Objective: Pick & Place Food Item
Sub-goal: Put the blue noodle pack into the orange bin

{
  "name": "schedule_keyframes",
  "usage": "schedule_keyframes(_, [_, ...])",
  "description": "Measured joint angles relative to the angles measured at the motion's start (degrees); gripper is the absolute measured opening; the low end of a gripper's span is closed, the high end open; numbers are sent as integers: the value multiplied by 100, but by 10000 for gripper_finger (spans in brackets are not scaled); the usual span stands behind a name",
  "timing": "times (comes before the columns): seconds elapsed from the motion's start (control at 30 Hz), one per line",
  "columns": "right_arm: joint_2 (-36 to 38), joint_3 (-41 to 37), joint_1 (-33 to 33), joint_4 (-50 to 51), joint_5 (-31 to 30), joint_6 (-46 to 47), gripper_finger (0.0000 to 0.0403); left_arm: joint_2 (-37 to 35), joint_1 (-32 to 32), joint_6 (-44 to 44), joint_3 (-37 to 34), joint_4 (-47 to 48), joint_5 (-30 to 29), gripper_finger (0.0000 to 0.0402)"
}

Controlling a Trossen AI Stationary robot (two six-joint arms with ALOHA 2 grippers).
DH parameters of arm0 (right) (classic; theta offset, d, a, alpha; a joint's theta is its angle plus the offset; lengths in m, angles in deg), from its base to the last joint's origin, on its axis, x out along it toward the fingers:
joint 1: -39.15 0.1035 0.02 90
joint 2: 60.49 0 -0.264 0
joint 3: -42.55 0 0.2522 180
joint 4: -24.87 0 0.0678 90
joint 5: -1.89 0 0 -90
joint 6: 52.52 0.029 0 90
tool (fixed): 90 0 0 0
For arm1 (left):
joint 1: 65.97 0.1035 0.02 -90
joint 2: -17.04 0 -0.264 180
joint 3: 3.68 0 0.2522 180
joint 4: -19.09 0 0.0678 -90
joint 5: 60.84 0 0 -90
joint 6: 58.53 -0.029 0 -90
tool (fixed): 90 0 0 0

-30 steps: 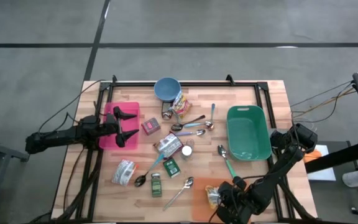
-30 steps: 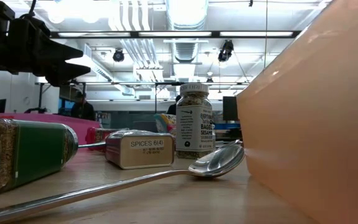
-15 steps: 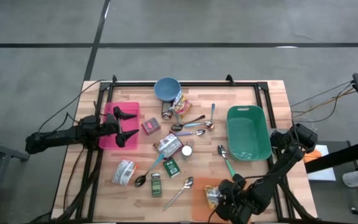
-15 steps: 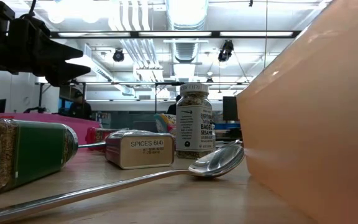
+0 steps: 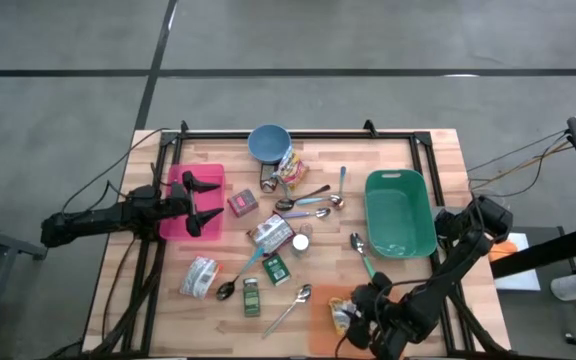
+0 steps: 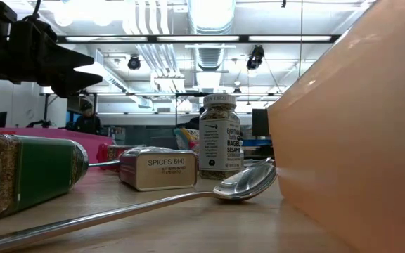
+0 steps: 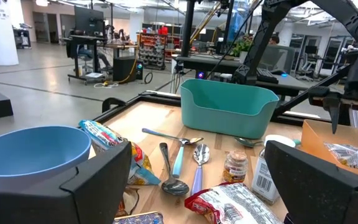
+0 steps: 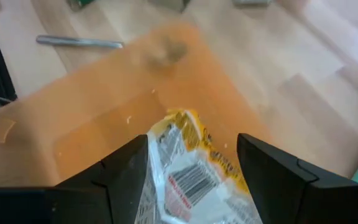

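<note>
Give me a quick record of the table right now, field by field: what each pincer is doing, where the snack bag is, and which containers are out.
right pincer: open, over the orange bin, fingers either side of the snack bag
snack bag: lying in the orange bin
left pincer: open, over the pink tray, holding nothing
other containers: teal bin, blue bowl
loose items: spoons, spice jars, packets mid-table

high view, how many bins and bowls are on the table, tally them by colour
blue bowl: 1
pink bin: 1
green bin: 1
orange bin: 1
total: 4
</note>
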Motion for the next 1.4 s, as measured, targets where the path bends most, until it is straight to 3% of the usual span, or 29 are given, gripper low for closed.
schedule_keyframes(0.1, [35,2,-169,123,-56,-193,244,-2,-1,0,0,-1,1,372])
schedule_keyframes(0.9, [639,-48,-1890,-632,-196,-5079,244,0,0,0,0,-2,2,372])
schedule_keyframes(1.4, [636,-209,-3056,-2866,1594,-8052,244,0,0,0,0,0,0,372])
